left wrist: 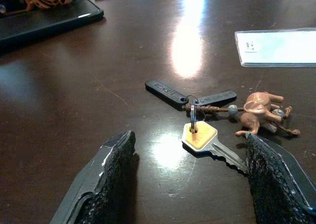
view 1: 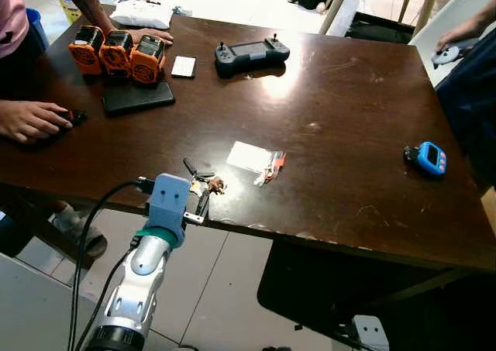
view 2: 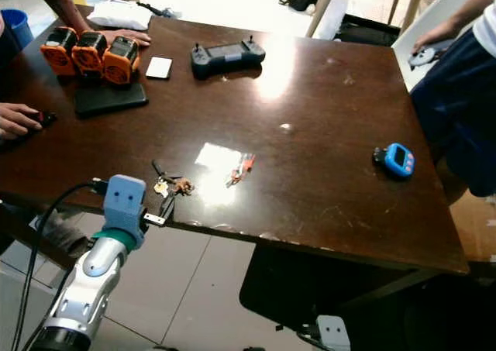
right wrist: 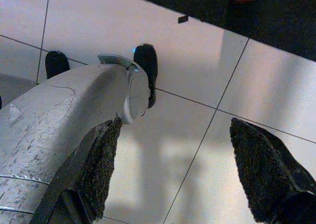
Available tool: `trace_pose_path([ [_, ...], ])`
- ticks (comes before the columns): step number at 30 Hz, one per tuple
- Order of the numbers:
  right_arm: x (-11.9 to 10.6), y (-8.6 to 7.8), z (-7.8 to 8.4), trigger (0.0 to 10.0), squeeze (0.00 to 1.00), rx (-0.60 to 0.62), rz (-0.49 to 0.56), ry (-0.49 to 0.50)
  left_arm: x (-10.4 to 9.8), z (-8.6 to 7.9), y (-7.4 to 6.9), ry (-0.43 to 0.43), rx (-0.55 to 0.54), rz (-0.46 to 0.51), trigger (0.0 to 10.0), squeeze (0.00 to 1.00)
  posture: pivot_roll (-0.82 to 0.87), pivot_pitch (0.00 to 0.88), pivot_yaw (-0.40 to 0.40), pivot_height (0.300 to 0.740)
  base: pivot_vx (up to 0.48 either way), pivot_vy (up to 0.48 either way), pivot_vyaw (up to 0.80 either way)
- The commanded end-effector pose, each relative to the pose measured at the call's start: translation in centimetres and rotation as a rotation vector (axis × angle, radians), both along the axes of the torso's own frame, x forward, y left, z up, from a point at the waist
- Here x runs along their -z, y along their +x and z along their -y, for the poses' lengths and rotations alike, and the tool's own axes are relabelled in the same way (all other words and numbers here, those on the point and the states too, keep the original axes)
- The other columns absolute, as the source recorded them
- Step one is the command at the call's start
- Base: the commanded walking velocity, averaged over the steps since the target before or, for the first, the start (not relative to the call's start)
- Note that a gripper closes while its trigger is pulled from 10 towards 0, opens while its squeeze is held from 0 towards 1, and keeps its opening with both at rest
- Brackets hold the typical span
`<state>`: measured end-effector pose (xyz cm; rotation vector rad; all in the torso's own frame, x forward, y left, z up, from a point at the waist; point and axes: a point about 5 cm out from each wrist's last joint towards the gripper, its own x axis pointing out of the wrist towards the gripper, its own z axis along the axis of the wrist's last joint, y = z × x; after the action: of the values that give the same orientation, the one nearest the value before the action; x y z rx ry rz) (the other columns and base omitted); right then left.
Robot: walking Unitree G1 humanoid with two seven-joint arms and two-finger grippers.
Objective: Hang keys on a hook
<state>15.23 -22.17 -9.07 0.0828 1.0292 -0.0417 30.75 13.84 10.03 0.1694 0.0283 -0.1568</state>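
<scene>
We see the right hand [right wrist: 175, 169] with fingers [right wrist: 101, 169] spread wide over pale floor tiles [right wrist: 197, 85]; a silver robot limb [right wrist: 64, 115] lies at nine o'clock.

Left tool [left wrist: 190, 177] spread wide at table edge, right tool [right wrist: 197, 174] spread, hanging idle

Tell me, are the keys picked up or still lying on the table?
Lying flat on the table. The keys rest between the left gripper's open fingers, untouched.
</scene>
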Motion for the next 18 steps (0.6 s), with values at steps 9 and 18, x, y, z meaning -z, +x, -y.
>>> trace_pose_path([
  [9, 0.3, -1.0, 0.2, 10.0, 0.00, 0.002, -0.026, -0.003, -0.6, 1.2, 0.1, -0.152, 0.042, -0.024, 10.0, 0.00, 0.12, 0.125, 0.017, 0.740, 0.000, 0.000, 0.00],
  [18, 0.3, -0.9, 0.3, 10.0, 0.00, -0.008, -0.027, -0.009, -1.0, 1.3, 0.2, -0.180, 0.031, -0.020, 10.0, 0.00, 0.12, 0.119, 0.011, 0.740, 0.000, 0.000, 0.00],
])
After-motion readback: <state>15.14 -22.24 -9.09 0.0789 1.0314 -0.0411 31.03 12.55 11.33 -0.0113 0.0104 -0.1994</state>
